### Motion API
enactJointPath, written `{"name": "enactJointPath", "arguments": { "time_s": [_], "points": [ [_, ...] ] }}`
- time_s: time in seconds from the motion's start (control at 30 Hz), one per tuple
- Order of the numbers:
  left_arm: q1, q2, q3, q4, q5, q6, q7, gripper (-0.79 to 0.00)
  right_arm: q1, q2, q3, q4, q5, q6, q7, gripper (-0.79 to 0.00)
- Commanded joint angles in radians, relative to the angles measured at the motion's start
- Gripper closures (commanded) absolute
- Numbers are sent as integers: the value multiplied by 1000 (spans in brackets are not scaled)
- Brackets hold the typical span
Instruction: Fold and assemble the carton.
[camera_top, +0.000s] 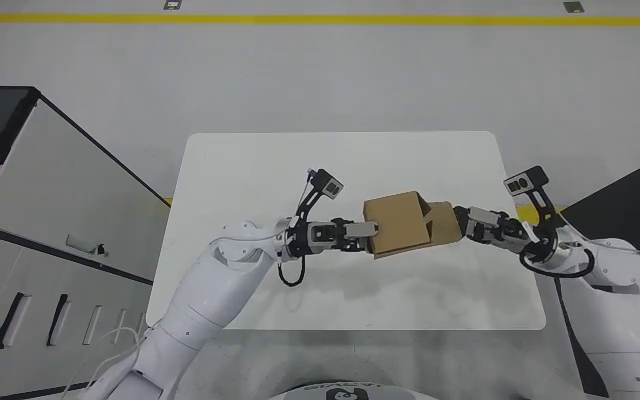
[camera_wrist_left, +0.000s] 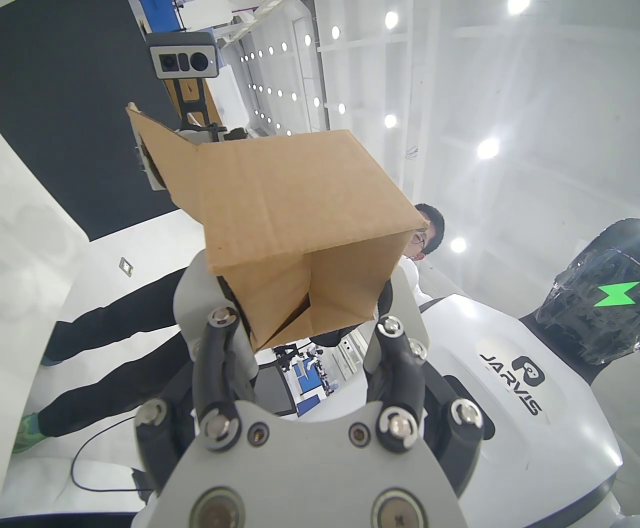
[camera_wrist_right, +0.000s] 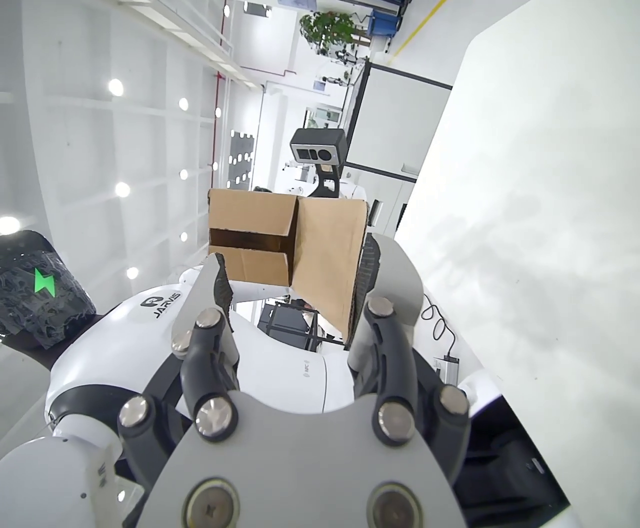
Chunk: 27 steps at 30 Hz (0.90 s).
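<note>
A brown carton (camera_top: 400, 222) hangs above the middle of the white table (camera_top: 300, 170), between my two grippers. My left gripper (camera_top: 368, 232) holds its left end. In the left wrist view the gripper (camera_wrist_left: 300, 300) is shut on the carton (camera_wrist_left: 290, 200), with a finger on each side wall and a flap sticking out at the far end. My right gripper (camera_top: 447, 222) is at the carton's right end. In the right wrist view this gripper (camera_wrist_right: 295, 275) is open; one loose flap (camera_wrist_right: 325, 260) lies against one pad, and the other fingertip (camera_wrist_right: 218, 280) stands apart from the carton (camera_wrist_right: 250, 220).
A grey cabinet (camera_top: 60, 200) stands off the table's left side and a black panel (camera_top: 610, 210) off its right side. Bare tabletop (camera_wrist_right: 525, 200) surrounds the carton on all sides.
</note>
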Motion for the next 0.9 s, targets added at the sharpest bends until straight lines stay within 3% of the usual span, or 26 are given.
{"name": "enactJointPath", "arguments": {
  "time_s": [0.0, 0.2, 0.87],
  "points": [
    [-2, 0, 1, 4, 0, -1, 0, 0, 0, 1, 7, -5, 2, 2, 4, -434],
    [-8, -2, 4, 13, 0, -4, -1, 0, 1, 0, 23, -27, 22, 4, 9, -391],
    [-14, -3, 8, 22, 14, 3, 1, 0, 26, -6, 29, -81, 71, 5, 24, -391]
  ]
}}
